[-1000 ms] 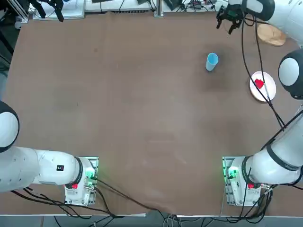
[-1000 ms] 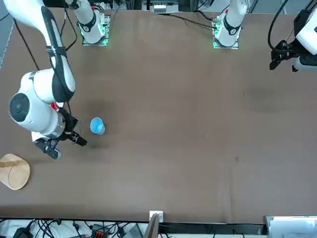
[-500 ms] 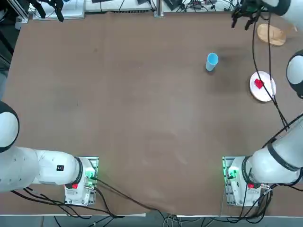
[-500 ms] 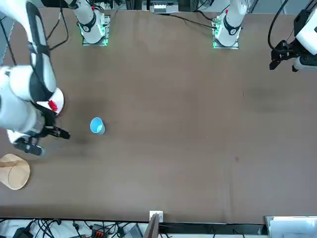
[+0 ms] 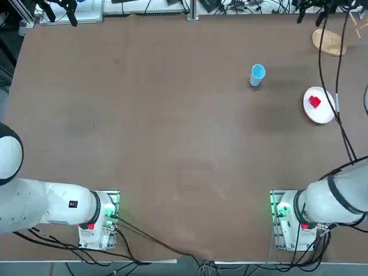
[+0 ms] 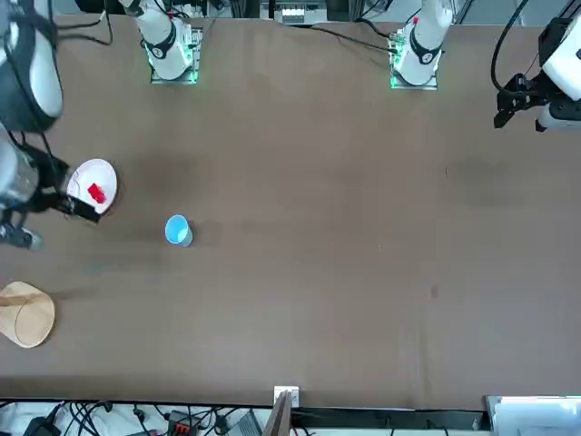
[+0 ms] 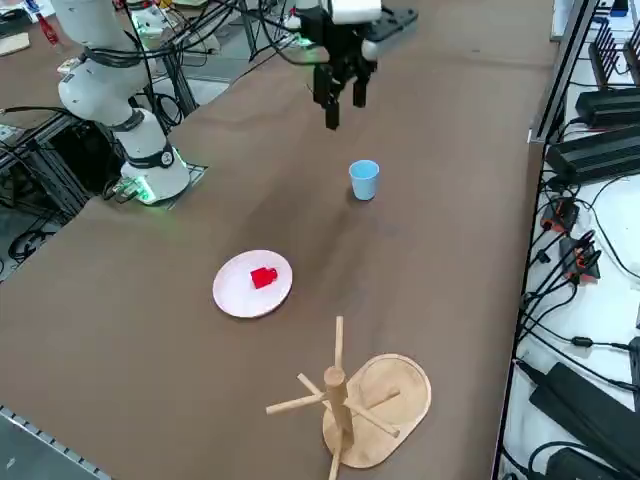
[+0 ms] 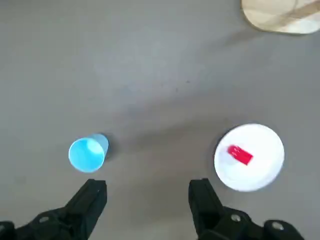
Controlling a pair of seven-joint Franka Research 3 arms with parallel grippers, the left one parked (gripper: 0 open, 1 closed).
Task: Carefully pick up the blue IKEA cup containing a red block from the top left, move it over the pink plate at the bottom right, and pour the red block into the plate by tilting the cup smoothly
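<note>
block [image 7: 264, 277] on plate [image 7: 235, 298]; cup [image 7: 364, 181] upright, empty, well apart from plate | end effector [image 7: 342, 103] raised beyond cup, fingers apart, holding nothing | cup likely light, slick, tippy; grip mid-wall

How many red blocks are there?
1. The red block lies on the pink plate. The blue IKEA cup looks empty, and nothing suggests another is hidden.
</note>
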